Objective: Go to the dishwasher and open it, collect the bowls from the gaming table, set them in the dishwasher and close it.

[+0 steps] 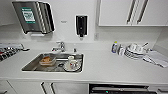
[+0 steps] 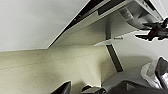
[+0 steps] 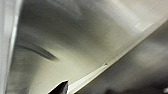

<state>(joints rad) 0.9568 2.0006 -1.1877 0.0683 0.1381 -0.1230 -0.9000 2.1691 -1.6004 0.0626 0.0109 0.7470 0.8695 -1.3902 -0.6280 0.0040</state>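
No wording can be read anywhere. The grey wall-mounted paper-towel dispenser (image 1: 33, 16) carries a green-and-white label (image 1: 28, 15), but its print is too blurred to make out. A small pale plate (image 1: 63, 21) on the white wall beside the black soap dispenser (image 1: 81, 25) is likewise illegible.
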